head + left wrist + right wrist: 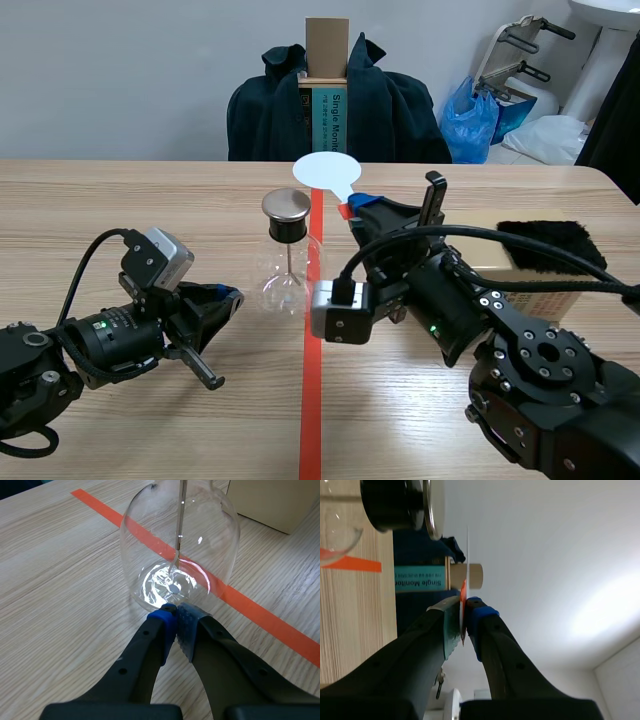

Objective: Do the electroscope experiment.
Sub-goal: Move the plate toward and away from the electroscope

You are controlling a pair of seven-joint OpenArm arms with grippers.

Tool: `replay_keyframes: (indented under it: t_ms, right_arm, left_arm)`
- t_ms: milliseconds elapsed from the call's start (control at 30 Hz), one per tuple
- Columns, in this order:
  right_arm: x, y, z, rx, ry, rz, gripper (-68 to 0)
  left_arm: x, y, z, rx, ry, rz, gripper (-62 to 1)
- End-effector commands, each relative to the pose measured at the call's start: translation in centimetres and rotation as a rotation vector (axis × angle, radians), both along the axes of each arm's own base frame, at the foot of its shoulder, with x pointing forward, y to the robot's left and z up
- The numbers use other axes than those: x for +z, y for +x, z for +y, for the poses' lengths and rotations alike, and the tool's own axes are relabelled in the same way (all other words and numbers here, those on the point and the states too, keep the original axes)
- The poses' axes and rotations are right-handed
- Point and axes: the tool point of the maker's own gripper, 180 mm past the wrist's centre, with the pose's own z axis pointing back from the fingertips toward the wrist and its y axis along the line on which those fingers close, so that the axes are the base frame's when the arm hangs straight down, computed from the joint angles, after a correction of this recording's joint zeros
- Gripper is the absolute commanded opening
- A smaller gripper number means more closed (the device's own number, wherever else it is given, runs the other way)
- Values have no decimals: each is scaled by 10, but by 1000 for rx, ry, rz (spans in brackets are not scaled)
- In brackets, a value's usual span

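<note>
Two hands: my left fingers (161, 625), pressed together, idle just left of the clear glass electroscope flask (288, 285) mid-worktop, while my right fingers (481, 617) pinch a white round paddle (327, 170) at one o'clock of its metal cap (286, 204).

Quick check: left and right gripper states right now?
Left gripper: shut on nothing, tips at the foot of the glass flask.
Right gripper: shut on the white disc.
</note>
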Motion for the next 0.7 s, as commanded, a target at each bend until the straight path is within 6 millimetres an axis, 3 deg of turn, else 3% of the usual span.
replay_keyframes:
  t_ms: [0,233,667]
  right_arm:
    - [10,1,0,23,0,-36,-668]
    - [8,-12,15,130,-11,-39,-668]
    - [0,-24,19,162,-12,-13,-668]
  left_arm:
    - [12,7,-3,0,-23,-32,-577]
    - [12,7,-3,0,-23,-32,-577]
    - [12,7,-3,1,-21,-32,-577]
